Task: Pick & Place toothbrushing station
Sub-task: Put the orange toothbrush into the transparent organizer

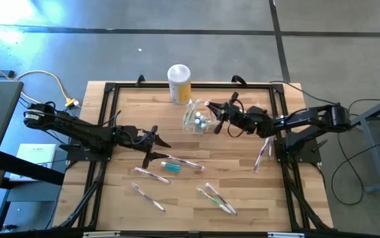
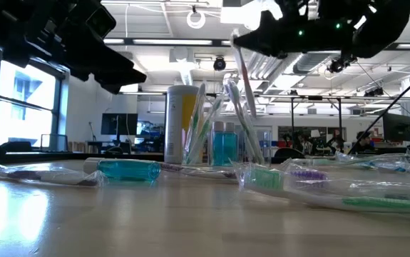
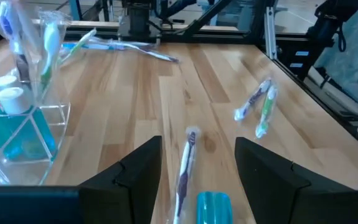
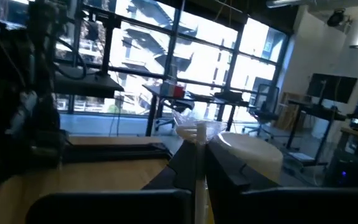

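Glare on the clear plastic makes the toothbrushing station [image 1: 197,121] hard to outline from above; it stands near the middle of the surface's [image 1: 123,198] far edge, just beside the yellow canister [image 1: 179,83] with the white lid. The low view shows it better: blue bottles inside and several wrapped toothbrushes leaning out of it. The right end effector [image 1: 214,108] hovers over the station's right side, its fingers pressed together on a wrapped toothbrush [image 2: 246,78] that hangs down toward the holder; the right wrist view shows only the wrapper's end [image 4: 194,132] pinched between the dark fingers, with the canister's lid just behind it. The left end effector [image 1: 158,147] sits left of the surface's centre, fingers [image 3: 135,171] spread and holding nothing. Its wrist view shows a wrapped brush [image 3: 185,168] and a blue capped tube [image 3: 213,208] lying between those fingers, the tube cut off by the picture's border. More wrapped toothbrushes [image 1: 216,198] lie scattered toward the near edge.
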